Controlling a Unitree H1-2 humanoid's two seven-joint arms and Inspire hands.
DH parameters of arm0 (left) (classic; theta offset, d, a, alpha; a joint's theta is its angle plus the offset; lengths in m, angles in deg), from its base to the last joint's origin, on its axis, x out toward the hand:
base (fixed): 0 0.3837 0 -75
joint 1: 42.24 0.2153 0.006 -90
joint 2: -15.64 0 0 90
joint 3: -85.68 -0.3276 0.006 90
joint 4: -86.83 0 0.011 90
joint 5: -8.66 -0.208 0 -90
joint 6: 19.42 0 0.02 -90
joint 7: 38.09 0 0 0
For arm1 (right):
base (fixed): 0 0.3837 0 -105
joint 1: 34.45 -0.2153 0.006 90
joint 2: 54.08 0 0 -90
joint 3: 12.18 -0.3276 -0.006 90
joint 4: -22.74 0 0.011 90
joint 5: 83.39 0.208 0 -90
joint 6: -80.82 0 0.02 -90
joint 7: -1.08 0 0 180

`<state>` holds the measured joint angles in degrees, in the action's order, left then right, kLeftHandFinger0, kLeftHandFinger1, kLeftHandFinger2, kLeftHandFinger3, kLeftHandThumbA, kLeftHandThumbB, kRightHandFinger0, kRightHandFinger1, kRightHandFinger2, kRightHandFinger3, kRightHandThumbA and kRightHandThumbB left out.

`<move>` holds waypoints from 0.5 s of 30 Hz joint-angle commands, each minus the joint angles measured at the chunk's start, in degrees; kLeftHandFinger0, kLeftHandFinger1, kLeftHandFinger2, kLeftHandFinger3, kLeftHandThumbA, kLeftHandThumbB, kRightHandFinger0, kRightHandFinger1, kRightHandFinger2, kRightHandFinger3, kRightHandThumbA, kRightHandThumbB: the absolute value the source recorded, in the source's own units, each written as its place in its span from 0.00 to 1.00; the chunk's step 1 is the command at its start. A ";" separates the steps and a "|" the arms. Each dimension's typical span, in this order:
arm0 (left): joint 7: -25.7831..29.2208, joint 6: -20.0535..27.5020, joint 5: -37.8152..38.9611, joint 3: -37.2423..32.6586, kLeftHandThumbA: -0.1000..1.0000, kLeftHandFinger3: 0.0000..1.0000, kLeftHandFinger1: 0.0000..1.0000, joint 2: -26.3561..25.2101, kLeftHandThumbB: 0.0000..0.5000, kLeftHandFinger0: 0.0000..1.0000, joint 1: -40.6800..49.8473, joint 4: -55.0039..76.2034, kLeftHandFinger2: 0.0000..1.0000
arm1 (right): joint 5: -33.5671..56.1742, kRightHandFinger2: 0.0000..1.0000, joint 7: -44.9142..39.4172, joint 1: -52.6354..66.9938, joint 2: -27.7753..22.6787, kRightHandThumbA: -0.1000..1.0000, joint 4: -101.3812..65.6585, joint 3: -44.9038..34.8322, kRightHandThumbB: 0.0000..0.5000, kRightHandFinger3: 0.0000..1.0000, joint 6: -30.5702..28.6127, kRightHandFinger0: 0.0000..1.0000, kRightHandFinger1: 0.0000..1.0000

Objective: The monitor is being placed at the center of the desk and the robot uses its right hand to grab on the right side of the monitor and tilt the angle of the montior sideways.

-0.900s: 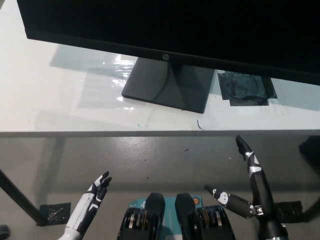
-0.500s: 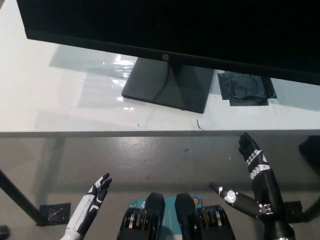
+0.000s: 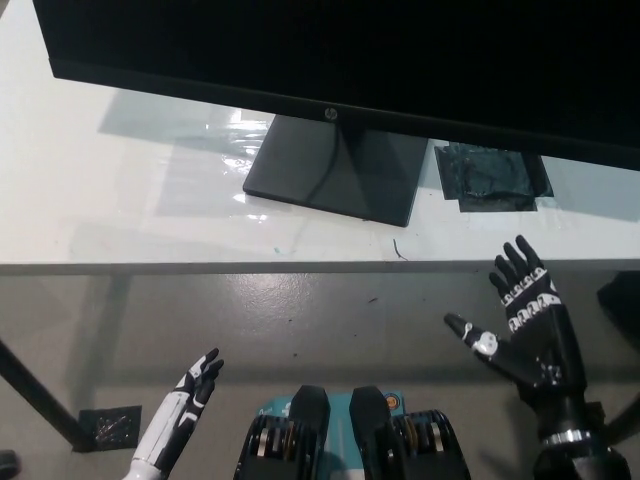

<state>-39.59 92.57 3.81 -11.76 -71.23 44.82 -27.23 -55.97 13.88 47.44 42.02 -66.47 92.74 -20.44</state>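
A black monitor (image 3: 330, 60) fills the top of the head view; its screen runs across the picture and its dark square base (image 3: 335, 168) stands on the white desk (image 3: 120, 200). My black right hand (image 3: 525, 325) is open, fingers spread, below the desk's front edge at the lower right, well short of the monitor's right side. The fingertips (image 3: 517, 252) reach about the level of the desk edge. My white left hand (image 3: 185, 405) rests low at the lower left, fingers straight and apart, holding nothing.
A dark patch of tape (image 3: 492, 178) lies on the desk right of the monitor base. A black desk leg (image 3: 40, 405) crosses the lower left over the grey floor. A dark object (image 3: 622, 305) shows at the right edge.
My right hand has moved toward the desk edge and turned so that its palm and spread fingers face up. The left hand has sunk slightly. The monitor has not moved.
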 commanded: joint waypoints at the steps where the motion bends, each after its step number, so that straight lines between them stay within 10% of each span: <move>1: 0.15 4.94 -0.36 -0.86 1.00 1.00 1.00 -0.72 0.63 1.00 -0.22 1.73 1.00 | 48.13 1.00 -13.82 -13.09 7.29 1.00 1.46 -16.26 0.69 1.00 18.12 1.00 1.00; 15: 0.43 4.94 -0.75 -0.92 1.00 1.00 1.00 -0.64 0.62 1.00 0.16 2.13 1.00 | 47.37 1.00 -14.97 -19.22 10.98 1.00 11.84 -23.27 0.73 1.00 22.67 1.00 1.00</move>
<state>-39.59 92.57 3.67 -11.88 -71.22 45.28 -27.23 -38.38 11.05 39.02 47.88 -59.20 81.62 -11.55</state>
